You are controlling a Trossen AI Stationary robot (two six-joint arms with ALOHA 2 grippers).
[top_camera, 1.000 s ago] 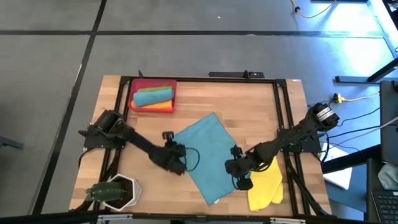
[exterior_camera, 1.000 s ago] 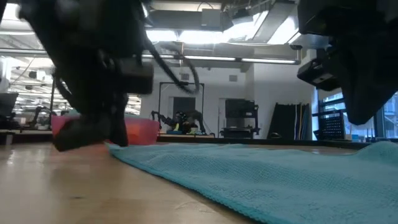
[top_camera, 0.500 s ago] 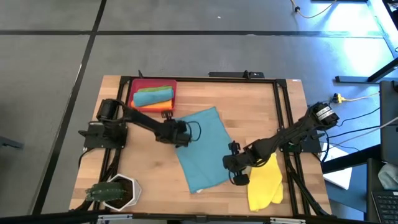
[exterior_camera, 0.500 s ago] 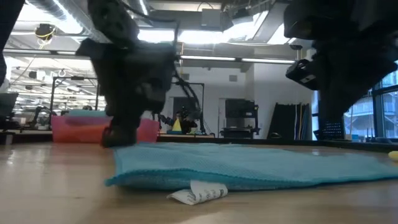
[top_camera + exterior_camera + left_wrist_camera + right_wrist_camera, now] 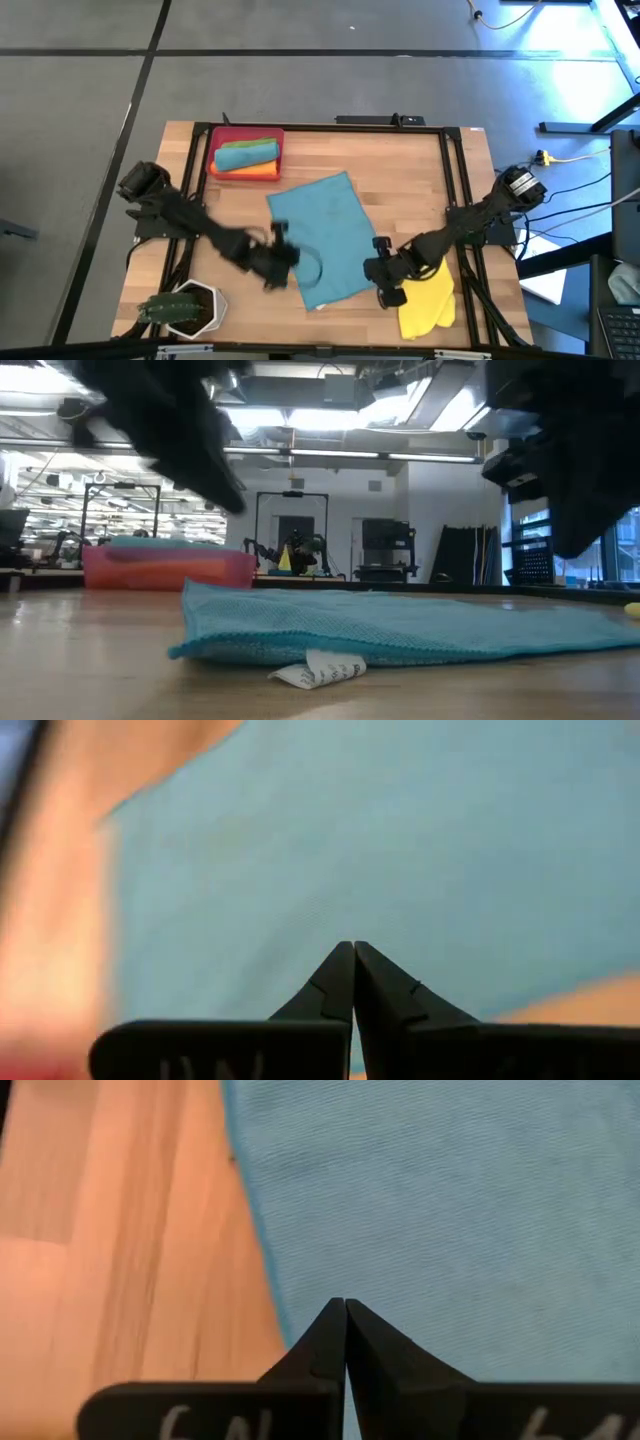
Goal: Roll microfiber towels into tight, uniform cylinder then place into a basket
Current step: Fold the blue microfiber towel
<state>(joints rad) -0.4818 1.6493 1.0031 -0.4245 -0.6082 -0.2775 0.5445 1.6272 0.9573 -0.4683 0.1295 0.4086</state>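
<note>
High view: a teal towel (image 5: pixel 322 237) lies flat on the bench (image 5: pixel 410 175), near its middle. This towel serves as the landmark. The basket (image 5: pixel 246 150) stands beyond the towel's far-left corner, close to the bench's far edge, apart from the towel. It holds a rolled teal towel (image 5: pixel 246 155) with green and orange cloth beside and beneath it. The yellow towel (image 5: pixel 428 300) lies crumpled just beside the flat towel's near-right corner, at the bench's near edge. A white pot (image 5: pixel 186 308) with a plant stands well to the flat towel's near-left, at the bench corner.

The left claw (image 5: pixel 274 264) is at the towel's near-left edge, above it. In the left wrist view its fingers (image 5: pixel 338 982) are pressed together, tip to tip, with nothing between them; teal cloth fills the background.

The right claw (image 5: pixel 389 284) is at the towel's near-right edge, between the flat towel and the yellow towel. In the right wrist view its fingers (image 5: pixel 332 1335) are likewise together and grip nothing, pointing at the towel's edge where it meets bare wood.

Low view: the flat towel (image 5: pixel 400 628) rests on the bench with a white label (image 5: pixel 318 671) protruding from under its near edge. The basket (image 5: pixel 168 567) shows behind its left end.
</note>
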